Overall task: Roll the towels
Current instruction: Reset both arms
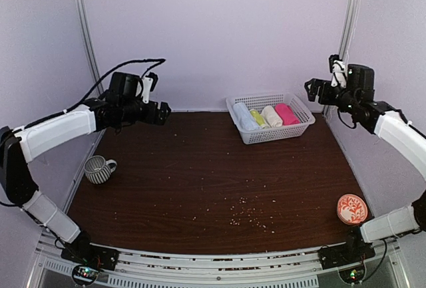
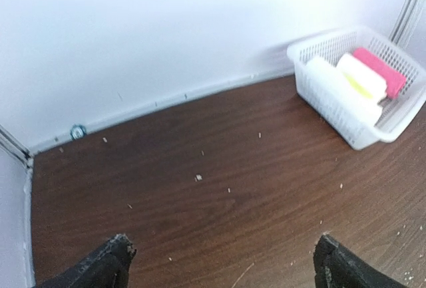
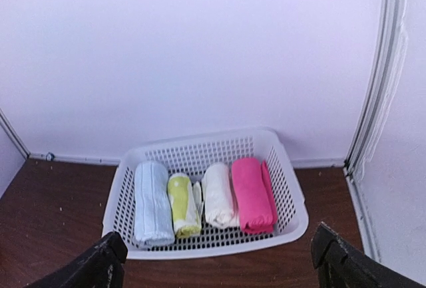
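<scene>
Four towels lie rolled side by side in a white basket (image 1: 293, 101) at the back right of the table. The pale blue towel (image 1: 243, 116) (image 3: 152, 203) is leftmost, and the yellow-green and white patterned one (image 1: 259, 118) (image 3: 182, 205) lies beside it. My left gripper (image 1: 163, 112) (image 2: 223, 245) hangs open and empty above the back left of the table, well away from the basket (image 2: 319, 48). My right gripper (image 1: 311, 90) (image 3: 218, 238) is open and empty too, raised just right of the basket (image 3: 200, 143) and facing it.
A cream roll (image 1: 271, 116) (image 3: 219, 195) and a pink roll (image 1: 287, 114) (image 3: 252, 193) fill the basket's right side. A striped mug (image 1: 98, 169) stands at the left edge. A red patterned dish (image 1: 351, 209) sits front right. Crumbs (image 1: 243, 211) dot the dark wooden table.
</scene>
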